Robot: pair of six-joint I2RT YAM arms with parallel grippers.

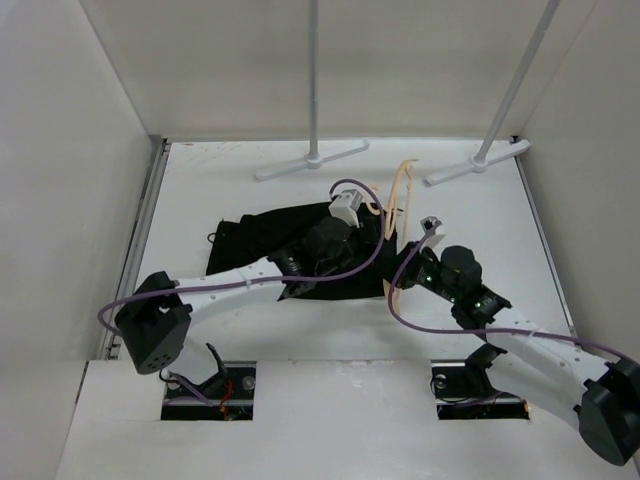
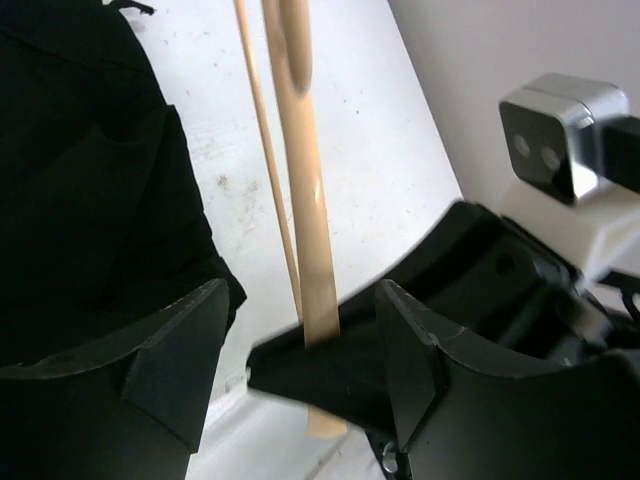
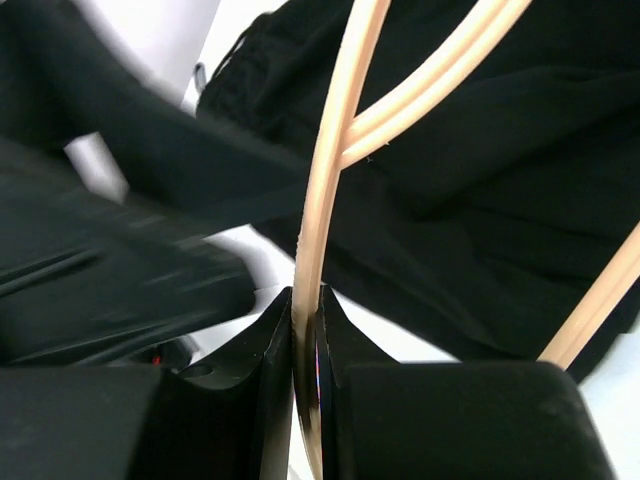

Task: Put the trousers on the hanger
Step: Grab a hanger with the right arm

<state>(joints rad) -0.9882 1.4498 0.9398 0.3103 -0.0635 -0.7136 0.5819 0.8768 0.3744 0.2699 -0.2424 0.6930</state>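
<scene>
The black trousers [image 1: 255, 240] lie crumpled on the white table, partly under my left arm. The pale tan wooden hanger [image 1: 402, 195] stands on edge just right of them. My right gripper [image 3: 307, 310] is shut on the hanger's thin bar [image 3: 335, 150] near its lower end, with the trousers [image 3: 480, 230] behind it. My left gripper [image 2: 300, 370] is open, its fingers on either side of the hanger [image 2: 305, 200] and of a right fingertip [image 2: 330, 380], touching neither. The trousers [image 2: 90, 200] fill the left of that view. From above, the left gripper [image 1: 378, 232] and right gripper [image 1: 402, 270] meet at the hanger.
Two white rack poles [image 1: 313, 80] [image 1: 515, 90] rise from flat feet [image 1: 312, 160] [image 1: 480, 160] at the back of the table. White walls close in the left, back and right sides. The right wrist's camera [image 2: 555, 150] sits close beside my left gripper.
</scene>
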